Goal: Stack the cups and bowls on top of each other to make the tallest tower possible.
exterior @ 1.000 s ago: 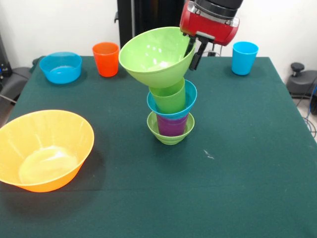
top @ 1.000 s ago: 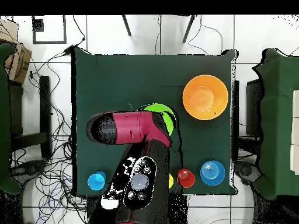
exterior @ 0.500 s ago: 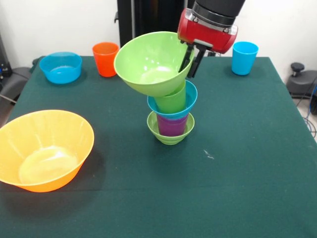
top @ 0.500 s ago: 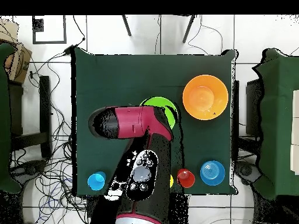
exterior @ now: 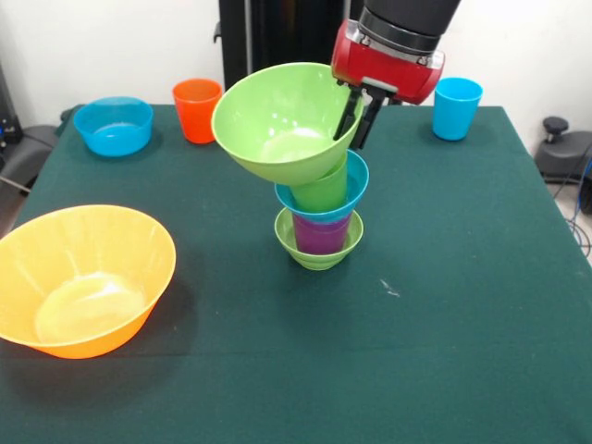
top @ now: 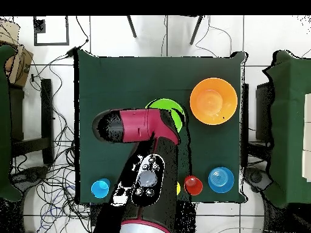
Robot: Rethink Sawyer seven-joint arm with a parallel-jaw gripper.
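Green medium bowl [exterior: 277, 120] hangs tilted atop the tower [exterior: 320, 211] at mid-table, its rim pinched by the closed claw [exterior: 356, 116]; from the front it leans away from the claw, so levelling it over the green cup [exterior: 324, 188] before release seems wise; overhead, the arm [top: 136, 127] hides most of the bowl, only a green edge showing.

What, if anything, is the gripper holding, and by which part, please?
The gripper holds the medium green bowl by its rim, tilted on the tower.
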